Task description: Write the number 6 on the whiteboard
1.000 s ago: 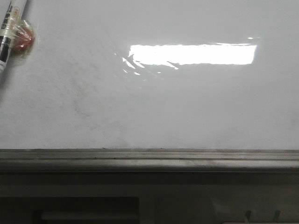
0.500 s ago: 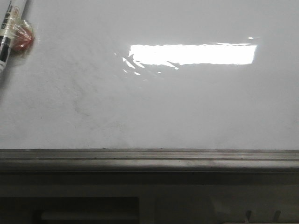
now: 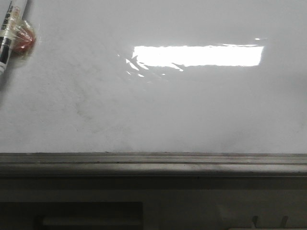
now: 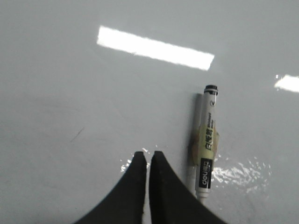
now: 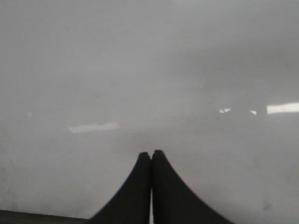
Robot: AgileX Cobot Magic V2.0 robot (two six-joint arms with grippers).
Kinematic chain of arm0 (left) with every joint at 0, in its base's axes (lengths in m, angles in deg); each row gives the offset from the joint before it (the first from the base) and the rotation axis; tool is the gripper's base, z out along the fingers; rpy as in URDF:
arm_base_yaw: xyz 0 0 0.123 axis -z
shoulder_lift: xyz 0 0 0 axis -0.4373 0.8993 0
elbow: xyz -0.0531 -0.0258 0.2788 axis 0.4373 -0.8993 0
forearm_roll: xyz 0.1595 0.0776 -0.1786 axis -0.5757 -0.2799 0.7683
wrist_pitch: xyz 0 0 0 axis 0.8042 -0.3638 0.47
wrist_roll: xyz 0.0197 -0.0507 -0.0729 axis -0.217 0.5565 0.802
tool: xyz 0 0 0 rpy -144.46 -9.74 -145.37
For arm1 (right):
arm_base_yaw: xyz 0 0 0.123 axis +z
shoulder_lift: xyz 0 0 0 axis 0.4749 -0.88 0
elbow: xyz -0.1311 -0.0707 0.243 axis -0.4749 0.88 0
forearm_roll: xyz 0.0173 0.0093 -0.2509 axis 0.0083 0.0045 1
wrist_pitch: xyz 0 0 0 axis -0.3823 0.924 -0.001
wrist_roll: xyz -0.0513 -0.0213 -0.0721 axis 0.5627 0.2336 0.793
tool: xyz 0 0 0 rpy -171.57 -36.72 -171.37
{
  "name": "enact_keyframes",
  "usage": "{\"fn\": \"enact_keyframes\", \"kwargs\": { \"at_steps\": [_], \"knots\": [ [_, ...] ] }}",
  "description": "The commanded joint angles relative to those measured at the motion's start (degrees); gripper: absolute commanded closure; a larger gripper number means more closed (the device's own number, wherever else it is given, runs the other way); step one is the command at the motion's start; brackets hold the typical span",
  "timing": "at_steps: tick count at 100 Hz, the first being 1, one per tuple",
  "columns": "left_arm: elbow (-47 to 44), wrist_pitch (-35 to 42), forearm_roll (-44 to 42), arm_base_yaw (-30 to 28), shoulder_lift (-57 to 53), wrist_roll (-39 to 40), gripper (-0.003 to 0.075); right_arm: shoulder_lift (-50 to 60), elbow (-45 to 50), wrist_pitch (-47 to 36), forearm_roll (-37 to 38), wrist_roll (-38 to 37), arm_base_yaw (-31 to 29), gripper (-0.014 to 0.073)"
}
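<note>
The whiteboard (image 3: 153, 110) is glossy white with faint grey smudges, a bright light glare and a grey ledge (image 3: 153, 164) along its near edge. No number 6 shows on it. A white marker with a black cap and tape round it (image 3: 8, 36) lies on the board at the far left. In the left wrist view the marker (image 4: 205, 142) lies just beside my left gripper (image 4: 148, 155), which is shut and empty over the board (image 4: 70, 93). My right gripper (image 5: 151, 154) is shut and empty over bare board (image 5: 149, 70). Neither gripper shows in the front view.
A reddish blob under clear tape (image 3: 23, 39) sits against the marker. Below the ledge is a dark panel with a slot (image 3: 91, 214). A short thin dark scratch (image 4: 77, 135) marks the board near the left gripper.
</note>
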Motion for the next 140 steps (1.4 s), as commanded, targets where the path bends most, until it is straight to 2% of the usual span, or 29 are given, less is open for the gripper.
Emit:
{"fn": "enact_keyframes", "kwargs": {
  "at_steps": [1,14,22,32,33,34,38,44,49,61,73,123,140],
  "knots": [
    [4.68,-0.46,-0.59,-0.09,5.84,-0.13,0.074,-5.04,-5.27,-0.25,0.1,2.66,-0.2,0.066],
    [6.76,-1.43,0.17,-0.09,10.97,-0.26,0.0736,-7.86,-8.42,3.41,0.1,5.71,-0.2,0.0622],
    [6.92,-1.56,4.24,-0.09,12.62,-4.07,0.0685,-8.53,-8.79,4.31,-0.01,5.82,-0.2,0.0487],
    [6.92,-2.78,12.24,-0.09,14.2,-12.15,0.0514,-9.19,-8.79,4.95,-0.56,5.82,-0.2,0.0229],
    [6.92,-3.19,13.51,-0.09,14.4,-13.34,0.0463,-9.17,-8.79,4.93,-0.68,5.82,-0.2,0.0214],
    [6.92,-3.19,14.15,-0.09,14.41,-13.92,0.0463,-9.17,-8.79,4.93,-0.68,5.82,-0.2,0.0199],
    [6.92,-3.79,18.05,-0.09,15.03,-17.59,0.0356,-9.32,-8.79,5.07,-0.79,5.82,-0.2,0.0133],
    [6.92,-4.67,22.8,-0.09,15.93,-22.51,0.0223,-9.44,-8.79,5.07,-0.88,5.82,-0.2,0.01],
    [6.92,-5.62,26.6,-0.09,16.68,-27.17,0.0177,-9.53,-8.79,5.07,-0.88,5.82,-0.2,0.0106],
    [6.92,-8.06,35.57,-0.09,19.3,-36.58,0.0202,-9.53,-8.79,5.07,-0.88,5.82,-0.2,0.0105],
    [6.92,-9.69,40.12,-0.09,22.94,-42.23,0.023,-9.53,-8.79,5.07,-0.99,5.82,-0.2,0.0105],
    [6.92,-10.34,49.53,-0.09,35.51,-54.19,0.023,-9.53,-8.79,4.86,-0.99,5.82,-0.2,0.0105],
    [7.05,-10.45,53.07,-0.09,37.77,-57.54,0.0287,-9.53,-8.79,4.49,-0.99,5.82,-0.2,0.0105]
  ]
}}
